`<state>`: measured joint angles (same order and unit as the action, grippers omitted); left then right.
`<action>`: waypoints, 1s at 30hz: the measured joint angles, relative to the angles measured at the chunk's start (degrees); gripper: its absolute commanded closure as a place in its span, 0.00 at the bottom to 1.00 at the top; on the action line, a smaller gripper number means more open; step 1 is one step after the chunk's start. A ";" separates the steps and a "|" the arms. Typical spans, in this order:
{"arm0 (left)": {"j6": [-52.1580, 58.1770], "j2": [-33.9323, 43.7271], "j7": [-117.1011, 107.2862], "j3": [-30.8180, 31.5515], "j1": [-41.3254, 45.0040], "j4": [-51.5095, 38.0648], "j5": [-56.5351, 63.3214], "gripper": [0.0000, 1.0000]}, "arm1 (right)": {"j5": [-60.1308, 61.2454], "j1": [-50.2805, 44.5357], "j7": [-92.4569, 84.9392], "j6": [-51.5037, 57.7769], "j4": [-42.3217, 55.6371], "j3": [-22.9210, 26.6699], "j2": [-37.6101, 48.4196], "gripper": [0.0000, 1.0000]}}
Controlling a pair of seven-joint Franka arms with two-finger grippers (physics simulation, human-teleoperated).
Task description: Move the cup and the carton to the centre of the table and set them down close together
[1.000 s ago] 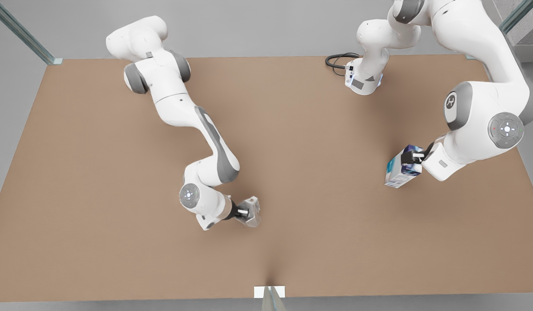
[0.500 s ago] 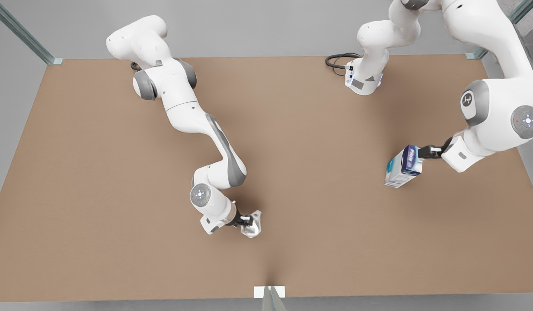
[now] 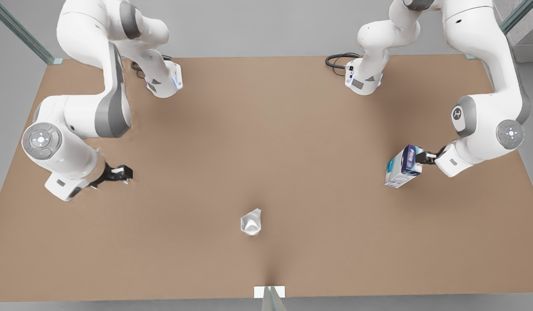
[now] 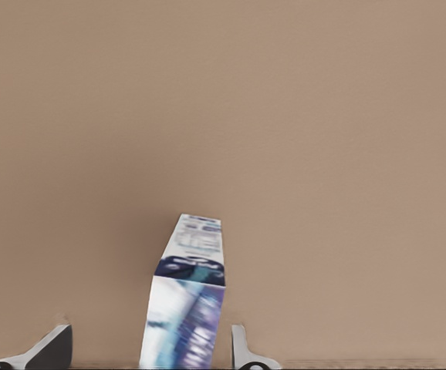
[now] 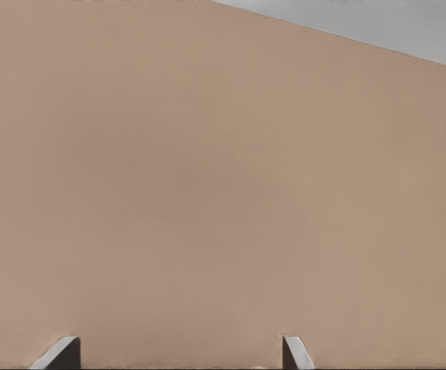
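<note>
The pale faceted cup [image 3: 251,222] stands alone on the brown table [image 3: 266,129], near the front edge's middle. The blue, teal and white carton [image 3: 402,168] stands far off at the front view's right. My left gripper [image 3: 423,158] is beside the carton's upper part. In the left wrist view the carton [image 4: 186,308] sits between the spread fingers of the left gripper [image 4: 151,333], with a gap on each side, so the gripper is open. My right gripper [image 3: 123,172] hovers at the front view's left, well away from the cup. The right gripper [image 5: 177,356] is open over bare table.
Both arm bases [image 3: 363,82] stand at the table's far edge, with a black cable [image 3: 337,60] beside one. A white tab [image 3: 269,292] marks the middle of the front edge. The table's middle lies open between cup and carton.
My right gripper let go of the cup and swung far to the front view's left. My left gripper came off the carton's top and drew back slightly. The cup now stands slightly nearer the front edge; the carton stayed put.
</note>
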<state>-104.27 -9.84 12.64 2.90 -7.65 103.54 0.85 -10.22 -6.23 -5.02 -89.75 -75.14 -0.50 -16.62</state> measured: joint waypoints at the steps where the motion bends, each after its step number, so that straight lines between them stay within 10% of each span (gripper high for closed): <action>1: -0.10 -0.10 -0.07 0.08 0.15 1.44 0.05 0.01 | -0.40 1.96 0.18 0.14 -2.15 -0.77 2.36 0.00; 30: -2.56 -1.99 0.18 0.17 -0.81 9.76 2.29 0.01 | -0.15 1.04 4.49 -0.25 -1.33 -0.82 0.27 0.00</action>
<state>-106.83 -11.83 12.82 3.07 -8.46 113.30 3.14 -10.37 -5.19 -0.53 -90.00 -76.47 -1.32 -16.35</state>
